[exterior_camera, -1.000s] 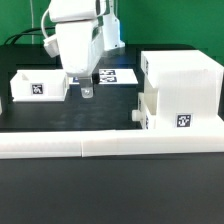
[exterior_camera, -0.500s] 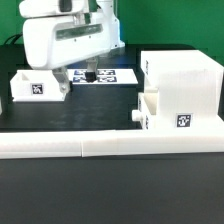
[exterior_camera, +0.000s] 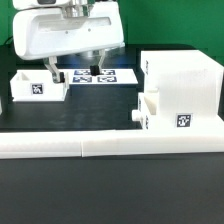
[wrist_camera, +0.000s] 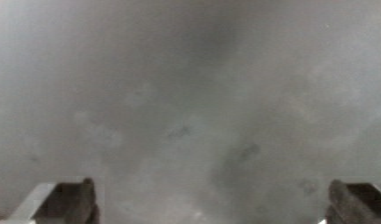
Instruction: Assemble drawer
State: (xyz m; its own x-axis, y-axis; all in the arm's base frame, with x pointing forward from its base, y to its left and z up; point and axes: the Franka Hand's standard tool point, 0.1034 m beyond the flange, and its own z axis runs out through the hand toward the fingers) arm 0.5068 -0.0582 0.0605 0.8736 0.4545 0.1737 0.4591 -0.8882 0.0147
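Observation:
The tall white drawer housing (exterior_camera: 185, 85) stands at the exterior view's right. One knobbed tray (exterior_camera: 147, 112) sits partly pushed into its lower slot, knob outward. The second tray (exterior_camera: 38, 85) lies loose at the exterior view's left, tag facing front. My gripper (exterior_camera: 75, 70) hangs above the table between that tray and the marker board (exterior_camera: 108, 76). It is open and empty, with fingers wide apart. The wrist view is a grey blur, showing only my gripper (wrist_camera: 208, 205) with its two fingertips (wrist_camera: 62, 200) at the corners.
A long low white border bar (exterior_camera: 100, 146) runs along the front of the black table. Another white part shows at the exterior view's far left edge (exterior_camera: 3, 100). The arm's white body (exterior_camera: 70, 35) hides the back of the table.
The arm has risen and shifted toward the exterior view's left. Its fingers now show spread wide and higher off the table. The trays and housing have not moved.

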